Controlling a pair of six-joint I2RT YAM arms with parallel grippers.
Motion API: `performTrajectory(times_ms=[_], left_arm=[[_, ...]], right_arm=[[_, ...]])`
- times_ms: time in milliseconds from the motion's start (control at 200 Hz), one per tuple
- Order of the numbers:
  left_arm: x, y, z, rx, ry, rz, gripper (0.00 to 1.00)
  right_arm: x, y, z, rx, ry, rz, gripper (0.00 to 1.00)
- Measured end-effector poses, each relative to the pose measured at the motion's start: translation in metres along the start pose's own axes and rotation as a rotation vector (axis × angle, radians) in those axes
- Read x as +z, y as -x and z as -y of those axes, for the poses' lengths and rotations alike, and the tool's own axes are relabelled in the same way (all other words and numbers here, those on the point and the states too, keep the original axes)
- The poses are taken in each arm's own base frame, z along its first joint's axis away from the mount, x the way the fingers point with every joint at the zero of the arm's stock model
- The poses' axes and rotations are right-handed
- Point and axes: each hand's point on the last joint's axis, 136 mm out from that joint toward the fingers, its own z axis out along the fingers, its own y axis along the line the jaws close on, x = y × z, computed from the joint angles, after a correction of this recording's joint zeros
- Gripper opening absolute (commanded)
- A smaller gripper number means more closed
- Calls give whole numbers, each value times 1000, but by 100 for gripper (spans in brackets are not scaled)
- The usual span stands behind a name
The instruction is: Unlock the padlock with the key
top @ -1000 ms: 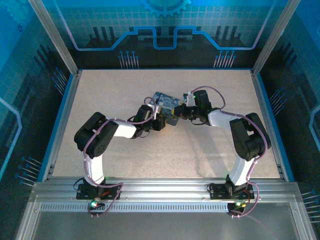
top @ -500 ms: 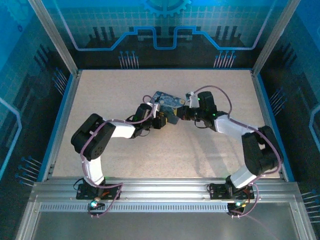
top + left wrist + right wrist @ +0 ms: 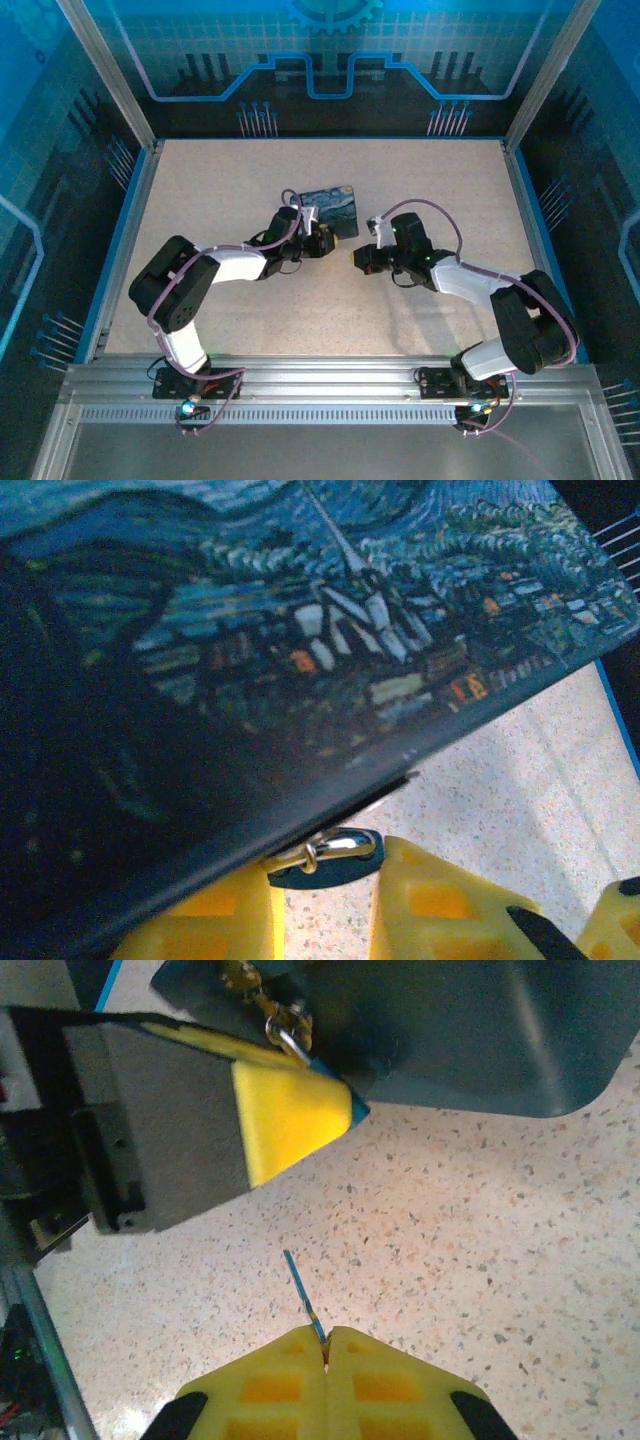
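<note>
I can't make out any lettering, number, brand or label from here. The tin [image 3: 330,207] near the middle of the table carries only a painted night scene of a village, with no words on it. The back wall [image 3: 330,45] shows gear and circuit graphics, with no writing.

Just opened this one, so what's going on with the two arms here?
The right gripper is shut on a slim bluish metal key, its blade pointing toward the left gripper. The left gripper is at the edge of the dark blue swirl-painted tin, with the tiny dark blue padlock between its yellow fingertips. Whether it is actually pinching the padlock is unclear. In the right wrist view, bare speckled table lies between key and padlock, so the key is not yet inserted.
</note>
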Motion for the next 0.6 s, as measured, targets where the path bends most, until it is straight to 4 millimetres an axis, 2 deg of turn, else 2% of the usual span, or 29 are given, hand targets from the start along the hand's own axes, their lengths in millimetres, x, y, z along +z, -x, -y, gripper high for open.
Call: performTrajectory(times_ms=[95,325,595], left_arm=[[-1,-5,2,-25,-2,-14,22],[-4,-8,8,-66,-14,-23,21],[-4,-13,9,-133,-11,-43,20]], right_arm=[[3,-1,-2,-30,6,21,0],[12,-10,13,-47,-19,41,0],[18,-15,19,-98,-28,82,0]])
